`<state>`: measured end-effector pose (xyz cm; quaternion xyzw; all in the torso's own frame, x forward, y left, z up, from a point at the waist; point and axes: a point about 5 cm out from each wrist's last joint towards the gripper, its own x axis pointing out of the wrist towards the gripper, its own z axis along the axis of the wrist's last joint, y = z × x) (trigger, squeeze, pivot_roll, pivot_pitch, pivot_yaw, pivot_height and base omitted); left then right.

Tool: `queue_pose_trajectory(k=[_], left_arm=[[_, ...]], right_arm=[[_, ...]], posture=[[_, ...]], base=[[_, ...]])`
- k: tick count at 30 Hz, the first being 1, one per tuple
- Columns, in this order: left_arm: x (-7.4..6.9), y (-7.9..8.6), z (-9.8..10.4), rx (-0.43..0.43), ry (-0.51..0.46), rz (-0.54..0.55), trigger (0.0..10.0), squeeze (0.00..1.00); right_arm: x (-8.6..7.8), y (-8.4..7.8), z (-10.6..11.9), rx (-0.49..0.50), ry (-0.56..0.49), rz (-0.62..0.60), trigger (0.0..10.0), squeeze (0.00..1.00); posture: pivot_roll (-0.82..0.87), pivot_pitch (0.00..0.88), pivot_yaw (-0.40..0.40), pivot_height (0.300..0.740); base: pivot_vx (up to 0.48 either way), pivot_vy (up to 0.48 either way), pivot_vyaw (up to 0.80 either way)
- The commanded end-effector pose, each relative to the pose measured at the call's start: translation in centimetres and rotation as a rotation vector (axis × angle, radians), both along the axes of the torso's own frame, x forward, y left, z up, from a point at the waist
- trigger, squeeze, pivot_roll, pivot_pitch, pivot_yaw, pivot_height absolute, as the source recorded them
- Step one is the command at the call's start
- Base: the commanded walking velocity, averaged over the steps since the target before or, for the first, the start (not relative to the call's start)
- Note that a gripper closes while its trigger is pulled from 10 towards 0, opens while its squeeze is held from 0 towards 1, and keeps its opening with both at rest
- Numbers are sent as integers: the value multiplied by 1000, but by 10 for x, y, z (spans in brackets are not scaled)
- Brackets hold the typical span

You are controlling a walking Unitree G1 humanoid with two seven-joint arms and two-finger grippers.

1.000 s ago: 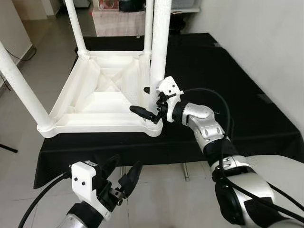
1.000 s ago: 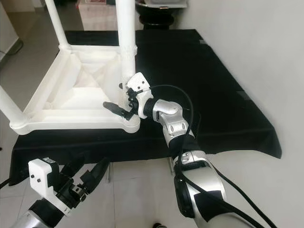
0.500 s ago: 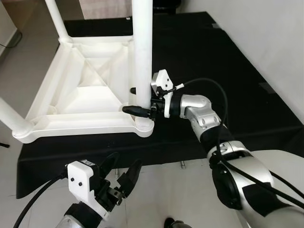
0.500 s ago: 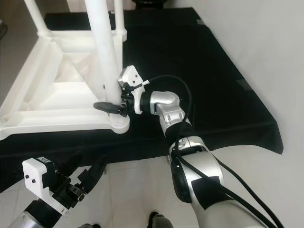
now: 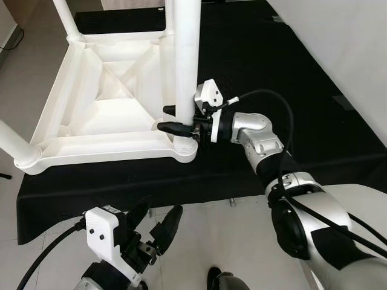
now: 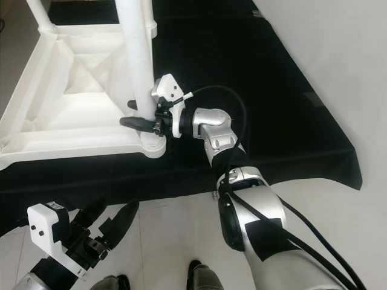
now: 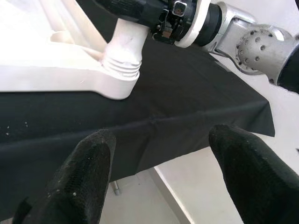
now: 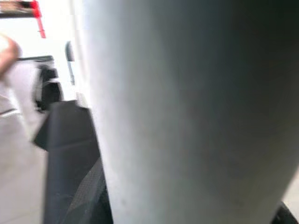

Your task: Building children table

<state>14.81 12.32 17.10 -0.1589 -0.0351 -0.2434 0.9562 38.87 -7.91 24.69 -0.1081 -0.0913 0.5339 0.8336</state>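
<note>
Assembly is looking nearly finished: legs are standing in the upturned tabletop (image 5: 103, 115) while the right tool (image 5: 179, 118) is gripping the near leg (image 5: 185, 66), left tool (image 5: 158, 225) hanging released.

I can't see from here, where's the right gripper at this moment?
The right gripper is clamped around the base of the near-right table leg, just above its corner socket on the upturned white tabletop.

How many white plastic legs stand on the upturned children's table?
4 in view: the near leg held by the right tool, one at the near-left corner, one at the far-left corner, one at the far-right corner, partly hidden.
</note>
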Motion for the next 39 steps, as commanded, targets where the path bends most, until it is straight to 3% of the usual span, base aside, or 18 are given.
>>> queue_pose_trajectory(k=[1, 3, 4, 6, 9, 14, 15, 18, 19, 21, 22, 24, 27, 31, 32, 34, 35, 39], left_arm=[[-4, -2, 1, 4, 9, -7, 10000, 0], [-4, -2, 1, 3, 8, -6, 10000, 0], [-3, -2, 1, 3, 7, -5, 10000, 0], [0, -1, 1, 3, 4, -6, 10000, 0], [3, -1, 1, 3, 2, -12, 10000, 0], [5, -2, -1, 5, -1, -18, 10000, 0], [7, -2, -1, 4, -4, -19, 10000, 0], [8, -2, -2, 3, -6, -18, 10000, 0], [10, -2, -2, 3, -12, -17, 10000, 0], [11, -2, -1, 2, -14, -16, 10000, 0], [11, -2, -1, 2, -15, -16, 10000, 0], [12, -2, -1, 2, -16, -17, 10000, 0], [13, -2, -2, 4, -17, -19, 10000, 0], [14, -2, -1, 5, -19, -19, 10000, 0], [13, -2, -1, 5, -19, -19, 10000, 0], [13, -2, -1, 5, -19, -19, 10000, 0], [13, -1, -1, 6, -18, -19, 10000, 0], [13, -1, -2, 6, -17, -18, 10000, 0]], right_arm=[[2, -8, -11, 47, 18, -191, 0, 0], [1, -7, -16, 68, 33, -255, 0, 0], [-2, -9, -29, 37, 22, -519, 0, 0], [-40, 14, -54, 45, 37, -677, 0, 0], [-56, 31, -57, 72, 40, -675, 0, 0], [-50, 44, -53, 83, 34, -619, 0, 0], [-46, 48, -49, 101, 39, -601, 4118, 0], [-43, 49, -47, 112, 42, -592, 4118, 0], [-43, 58, -37, 167, 56, -482, 10000, 0], [-45, 61, -33, 189, 63, -451, 10000, 0], [-48, 65, -27, 223, 73, -392, 10000, 1000], [-50, 66, -24, 243, 80, -360, 10000, 1000], [-55, 68, -7, 236, 62, -142, 10000, 1000], [-50, 63, 0, 193, 43, -66, 10000, 1000], [-46, 60, 2, 151, 16, -35, 10000, 918], [-46, 60, 2, 151, 16, -35, 10000, 918], [-45, 59, 6, 108, -15, 40, 10000, 0], [-42, 58, 10, 76, -30, 103, 10000, 0]], posture=[[54, 260, -49, 740], [54, 260, -49, 740], [39, 255, -50, 740], [21, 252, -32, 740], [20, 233, -28, 740], [21, 220, -29, 740], [11, 203, -33, 740], [10, 201, -34, 740], [6, 190, -34, 740], [6, 190, -34, 740], [6, 187, -33, 740], [6, 187, -33, 740], [11, 180, -29, 740], [12, 183, -28, 740], [16, 188, -28, 740], [16, 188, -28, 740], [18, 191, -27, 740], [22, 194, -26, 740]], base=[[0, 0, 0], [0, 0, 0], [0, 0, 0], [0, 0, 0], [0, 0, 0], [0, 0, 0], [0, 0, 0], [0, 0, 0], [0, 0, 0], [0, 0, 0], [0, 0, 0], [0, 0, 0], [0, 0, 0], [0, 0, 0], [0, 0, 0], [0, 0, 0], [0, 0, 0], [0, 0, 0]])
